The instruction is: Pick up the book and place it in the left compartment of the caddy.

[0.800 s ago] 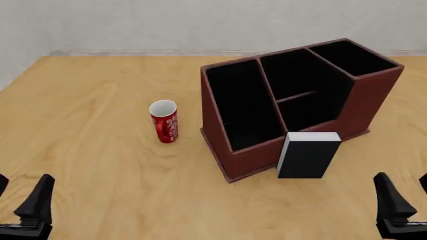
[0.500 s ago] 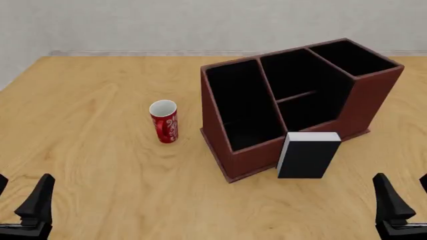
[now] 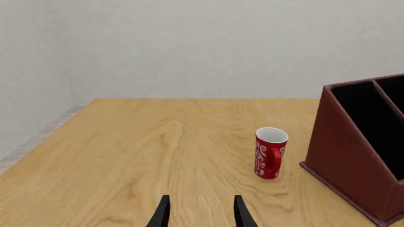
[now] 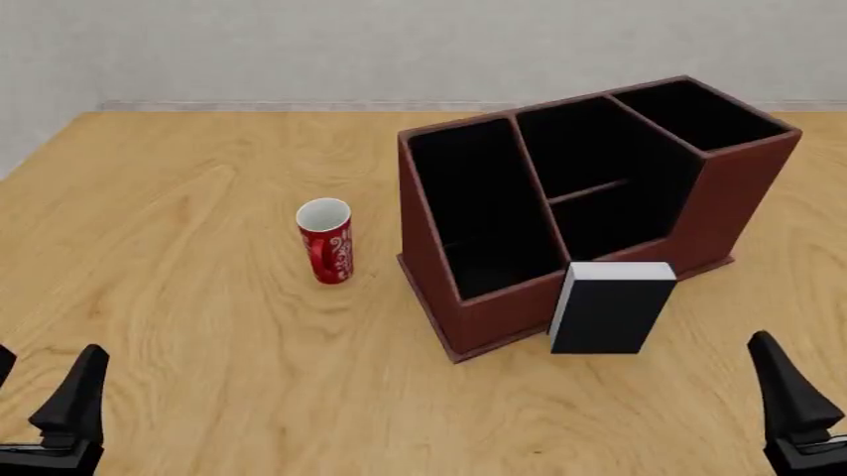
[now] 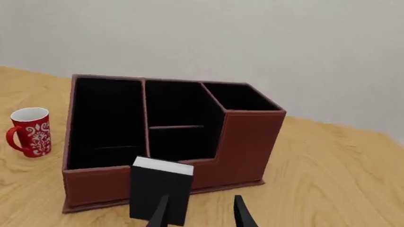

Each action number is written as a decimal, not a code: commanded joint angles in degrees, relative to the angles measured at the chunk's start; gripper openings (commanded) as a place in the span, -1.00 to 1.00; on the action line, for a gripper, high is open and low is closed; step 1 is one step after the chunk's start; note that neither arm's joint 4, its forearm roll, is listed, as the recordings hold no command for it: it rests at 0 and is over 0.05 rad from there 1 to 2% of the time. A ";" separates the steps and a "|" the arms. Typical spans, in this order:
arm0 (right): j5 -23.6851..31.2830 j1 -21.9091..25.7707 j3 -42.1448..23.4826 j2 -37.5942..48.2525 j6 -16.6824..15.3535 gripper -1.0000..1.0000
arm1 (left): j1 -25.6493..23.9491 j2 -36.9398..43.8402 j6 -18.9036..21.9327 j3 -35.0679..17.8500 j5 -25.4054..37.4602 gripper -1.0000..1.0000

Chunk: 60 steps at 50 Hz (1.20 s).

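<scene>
The black book [image 4: 609, 312] with white page edges stands upright against the low front wall of the reddish-brown caddy [image 4: 744, 188]. The left compartment [image 4: 479, 203], long and black-lined, holds nothing. In the right wrist view the book [image 5: 159, 193] stands just ahead of my open right gripper [image 5: 200, 215], in front of the caddy [image 5: 247, 142] and its middle section. My right gripper [image 4: 807, 349] is near the table's front right, apart from the book. Near the front left, my left gripper [image 4: 47, 353] is open and holds nothing; its wrist view shows the gripper [image 3: 202, 215] above bare wood.
A red mug [image 4: 325, 241] with white patterns stands upright left of the caddy, and shows as well in the left wrist view as the mug [image 3: 270, 152] beside the caddy's side wall [image 3: 344, 156]. A grey wall rises behind the table's far edge.
My right gripper has shifted slightly right and higher in the front view, so only one finger shows. The book, the caddy, the mug and the left gripper have not moved.
</scene>
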 commanded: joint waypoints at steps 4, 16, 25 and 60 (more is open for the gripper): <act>1.63 5.60 -6.20 9.60 -9.29 1.00 | 0.00 0.01 0.00 0.00 0.00 1.00; 6.24 8.47 -14.25 20.77 -18.01 1.00 | 0.00 0.01 0.00 0.00 0.00 1.00; 11.19 8.96 -19.26 24.50 -22.55 1.00 | 0.00 0.01 0.00 0.00 0.00 1.00; 37.71 10.21 -38.24 39.26 -43.75 1.00 | 0.00 0.01 0.00 0.00 0.00 1.00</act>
